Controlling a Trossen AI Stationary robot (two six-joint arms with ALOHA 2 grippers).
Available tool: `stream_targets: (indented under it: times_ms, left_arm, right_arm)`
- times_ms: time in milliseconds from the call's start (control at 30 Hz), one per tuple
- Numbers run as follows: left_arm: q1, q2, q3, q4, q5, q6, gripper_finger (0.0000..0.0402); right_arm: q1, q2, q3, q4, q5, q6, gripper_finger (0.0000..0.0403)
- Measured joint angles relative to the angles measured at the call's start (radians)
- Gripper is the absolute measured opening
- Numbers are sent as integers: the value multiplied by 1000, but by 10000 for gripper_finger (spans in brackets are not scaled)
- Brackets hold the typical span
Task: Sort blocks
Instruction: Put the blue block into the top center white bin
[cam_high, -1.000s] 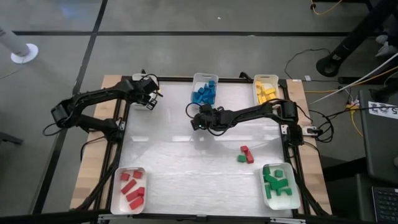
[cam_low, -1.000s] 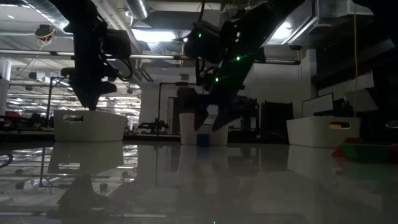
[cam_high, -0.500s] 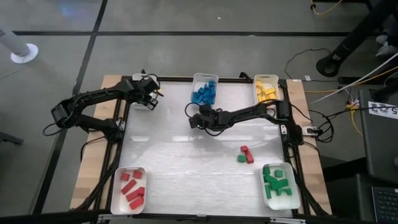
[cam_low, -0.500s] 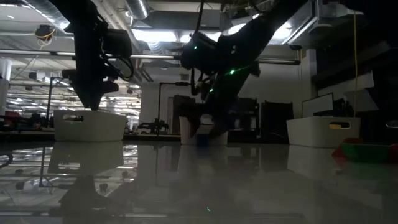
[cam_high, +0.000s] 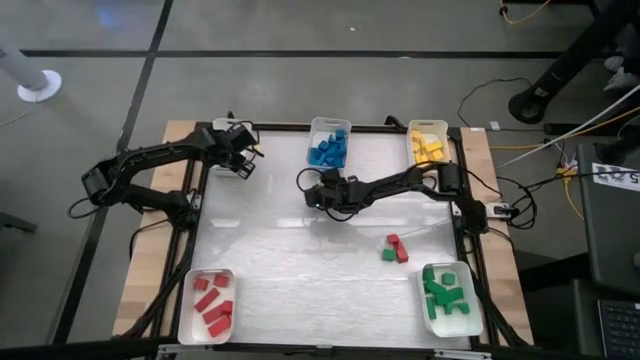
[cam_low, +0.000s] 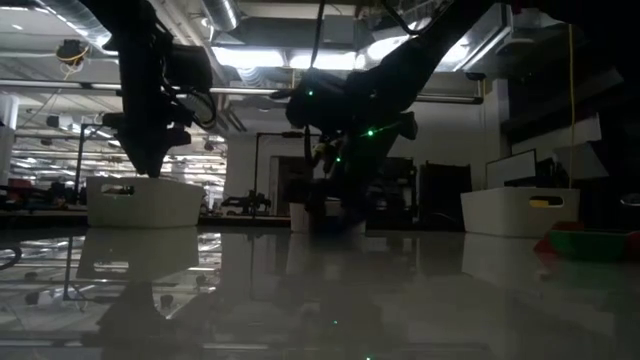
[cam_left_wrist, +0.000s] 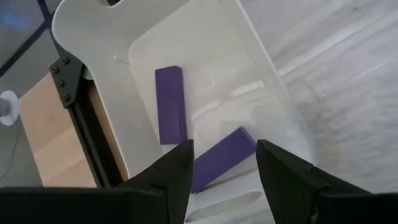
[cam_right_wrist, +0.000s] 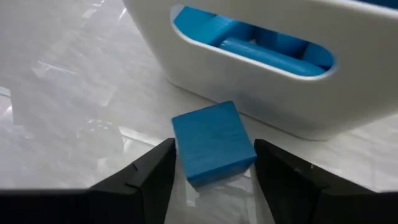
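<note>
Blocks are nearly sorted: a blue cube (cam_right_wrist: 213, 142) sits just outside the blue tray (cam_right_wrist: 261, 81), so the right gripper (cam_right_wrist: 211, 165) straddles it with fingers apart, while the left gripper (cam_left_wrist: 224, 165) hangs open above the purple-block tray (cam_left_wrist: 205, 37).

You see a glossy white counter top (cam_high: 300, 240) with wooden edges, smooth white plastic trays (cam_right_wrist: 261, 93), a matt blue cube block (cam_right_wrist: 213, 142), and matt purple bar blocks (cam_left_wrist: 170, 104).
</note>
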Motion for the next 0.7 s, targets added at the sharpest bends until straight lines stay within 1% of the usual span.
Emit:
stream_targets:
  times_ms: [100, 233, 433, 567, 633, 700]
  left_arm:
    - [-11, -4, 0, 0, 1, 23, 164]
    - [-23, -12, 0, 12, 1, 2, 164]
    - [-40, -49, 0, 18, 0, -12, 164]
    - [-59, -95, 0, 18, 0, -40, 164]
    - [-70, -125, 0, 18, 0, -49, 164]
    - [-84, -153, 0, 18, 0, -56, 164]
  right_arm:
    - [0, 1, 0, 16, 0, -21, 183]
    - [0, 1, 0, 16, 3, -61, 133]
    - [1, 1, 0, 19, -23, -115, 131]
    - [1, -2, 0, 19, -54, -159, 150]
    - [0, -12, 0, 11, -89, -182, 153]
    - [1, -29, 0, 5, -126, -202, 147]
